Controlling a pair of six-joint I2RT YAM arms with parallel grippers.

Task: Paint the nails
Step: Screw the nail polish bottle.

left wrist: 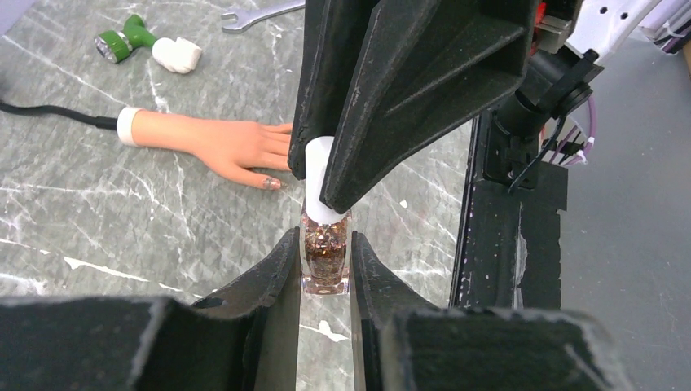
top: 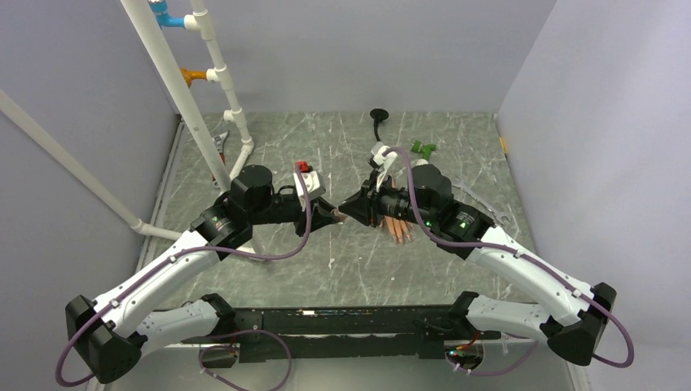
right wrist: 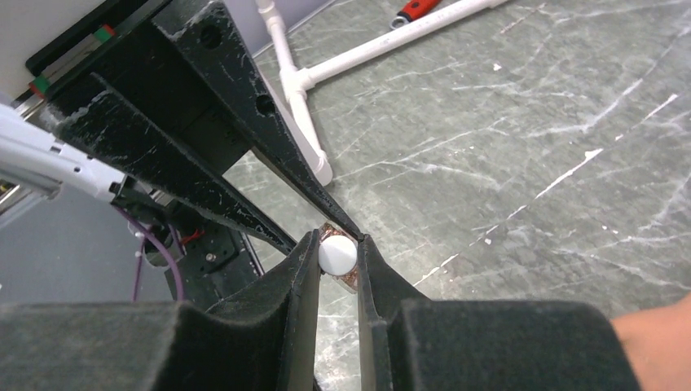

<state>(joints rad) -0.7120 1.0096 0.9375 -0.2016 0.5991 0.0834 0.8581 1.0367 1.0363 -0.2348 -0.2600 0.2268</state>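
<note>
With the left pincer (left wrist: 324, 244) clamped on the small brown glitter-filled glass bottle (left wrist: 325, 259) and the right pincer (right wrist: 338, 243) pinching its white round cap (right wrist: 337, 254), twist squarely along the cap's axis, minding the nails (left wrist: 271, 184) of the peach rubber mannequin hand (left wrist: 220, 142) on the table well below the left pincer's tips.

I look down on a grey-green marbled table (top: 342, 261). At my far left a white pipe frame (top: 177, 90) rises, with a blue fitting (top: 167, 16) and an orange fitting (top: 193, 77). A red-handled tool (right wrist: 415, 10) lies by the pipes. Across from it lie a green pipe fitting, a white piece (left wrist: 178, 54) just beside it, a wrench (left wrist: 261, 14) and a black cable (left wrist: 49, 112).
</note>
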